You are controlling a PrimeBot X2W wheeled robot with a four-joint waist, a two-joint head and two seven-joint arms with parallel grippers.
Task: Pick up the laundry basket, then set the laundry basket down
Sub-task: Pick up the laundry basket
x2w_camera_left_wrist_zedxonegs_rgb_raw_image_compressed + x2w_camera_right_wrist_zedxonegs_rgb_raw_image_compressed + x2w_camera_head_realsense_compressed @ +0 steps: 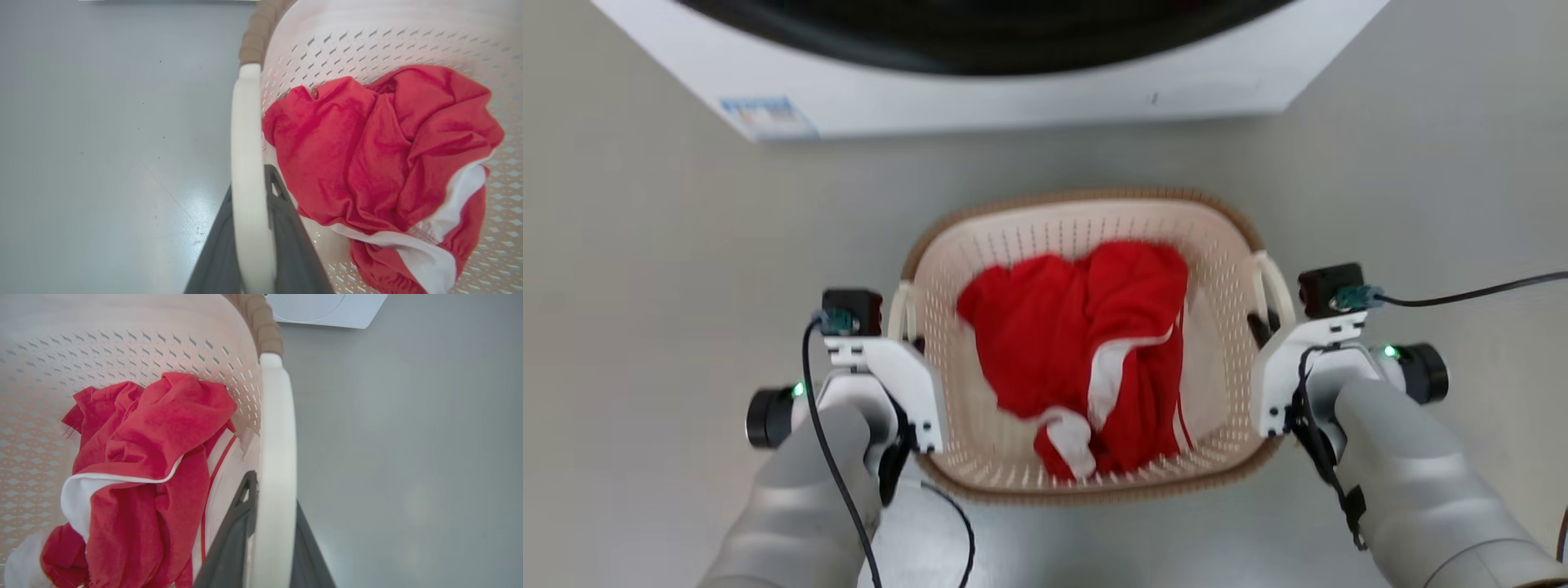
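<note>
My left gripper (251, 183) is clamped on the laundry basket (1078, 198) at its left handle (245, 122), and my right gripper (273, 490) on the right handle (278, 416). The basket is between my arms, near the washer (1013, 98), with red clothing (1078, 327) inside.

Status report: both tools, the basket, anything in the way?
Left tool shut on left handle. Right tool shut on right handle. Basket holds red cloth. Washer ahead, not touching.

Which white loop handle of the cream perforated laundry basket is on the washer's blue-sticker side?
The white loop handle the left gripper grips: the blue sticker on the white washer lies that side. The right gripper grips the other handle.
</note>
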